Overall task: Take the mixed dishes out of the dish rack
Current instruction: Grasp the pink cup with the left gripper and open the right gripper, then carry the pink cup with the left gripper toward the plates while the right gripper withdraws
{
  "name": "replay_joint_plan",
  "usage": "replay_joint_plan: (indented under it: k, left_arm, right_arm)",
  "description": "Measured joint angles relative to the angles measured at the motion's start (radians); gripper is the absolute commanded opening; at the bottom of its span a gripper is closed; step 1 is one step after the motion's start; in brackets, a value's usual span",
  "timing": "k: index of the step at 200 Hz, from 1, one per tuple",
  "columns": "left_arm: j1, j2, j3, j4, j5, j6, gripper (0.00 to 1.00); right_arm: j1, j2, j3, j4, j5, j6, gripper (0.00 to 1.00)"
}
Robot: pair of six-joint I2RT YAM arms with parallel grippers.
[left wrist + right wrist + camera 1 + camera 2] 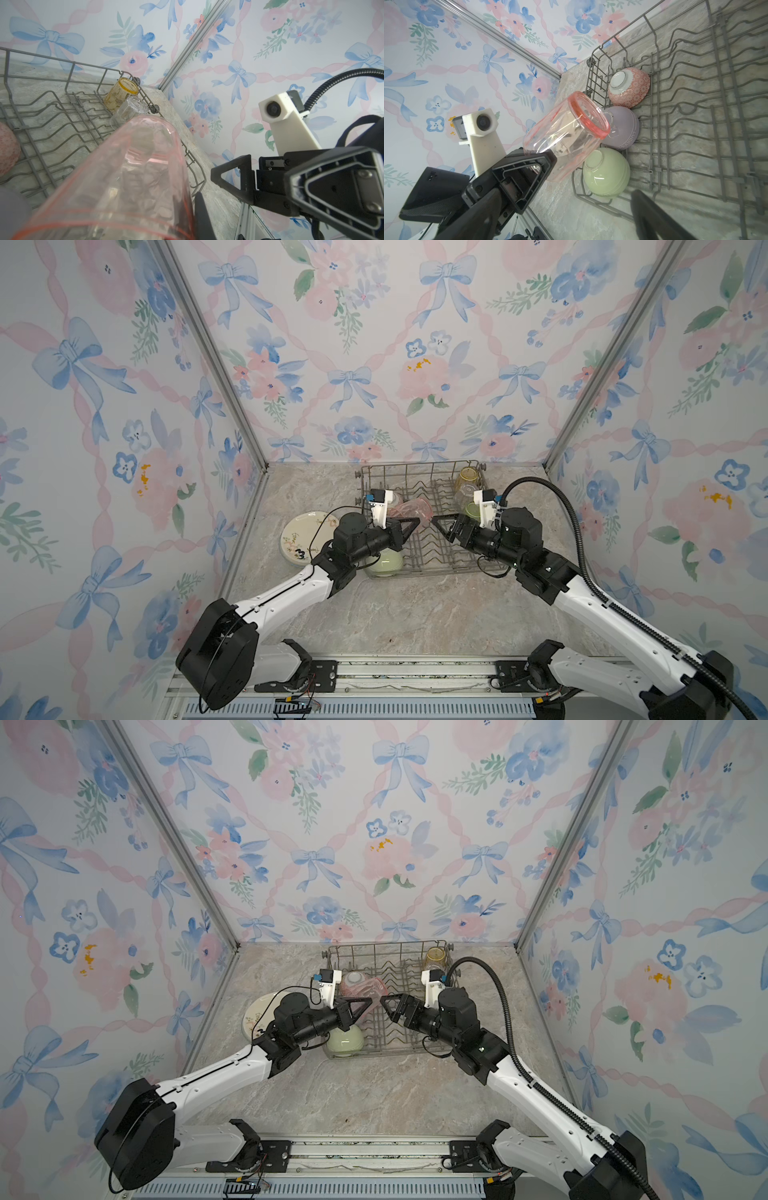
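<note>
Pink tumbler (566,135): hanging tilted over the rack (415,475), with the left gripper (415,524) jaws clamping one end.
Right gripper (442,531): jaws standing wide, gripping nothing, just beside the tumbler.
Pink bowl (629,87), lilac bowl (623,128), green bowl (606,172): sitting in the rack.
Plate (303,537): lying on the tabletop (415,614) beside the rack.

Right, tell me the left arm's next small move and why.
Probably lift the translucent pink tumbler clear of the grey wire dish rack, leftward toward the cream floral plate on the counter. The left claw is shut on its wall, the right claw stands open and apart, and the tumbler hangs tilted above the rack.
</note>
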Motion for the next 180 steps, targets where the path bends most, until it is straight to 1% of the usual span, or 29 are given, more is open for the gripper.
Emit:
replay_joint_plan:
  k: [30,63,90,123,142,152,180]
  left_arm:
    - [-0.001,0.000,0.023,-0.045,-0.071,0.019,0.00]
    - [-0.001,0.003,0.053,-0.161,-0.174,0.066,0.00]
    - [-0.001,0.021,0.122,-0.277,-0.264,0.112,0.00]
    - [0.007,0.044,0.238,-0.458,-0.418,0.174,0.00]
    - [0.035,0.065,0.311,-0.568,-0.497,0.205,0.00]
    - [0.064,0.087,0.352,-0.629,-0.529,0.219,0.00]
    - [0.167,0.179,0.460,-0.787,-0.566,0.235,0.00]
  right_arm:
    - [0.000,0.000,0.000,-0.037,0.024,-0.013,1.00]
    - [0.000,-0.007,0.000,-0.077,0.064,-0.032,1.00]
    - [0.000,-0.024,0.000,-0.094,0.092,-0.040,0.99]
    - [-0.001,-0.027,0.000,-0.113,0.118,-0.063,0.99]
    - [-0.002,-0.027,0.000,-0.132,0.133,-0.078,0.99]
    - [-0.004,-0.029,0.000,-0.142,0.138,-0.084,0.99]
    - [-0.017,-0.041,-0.014,-0.152,0.153,-0.101,0.99]
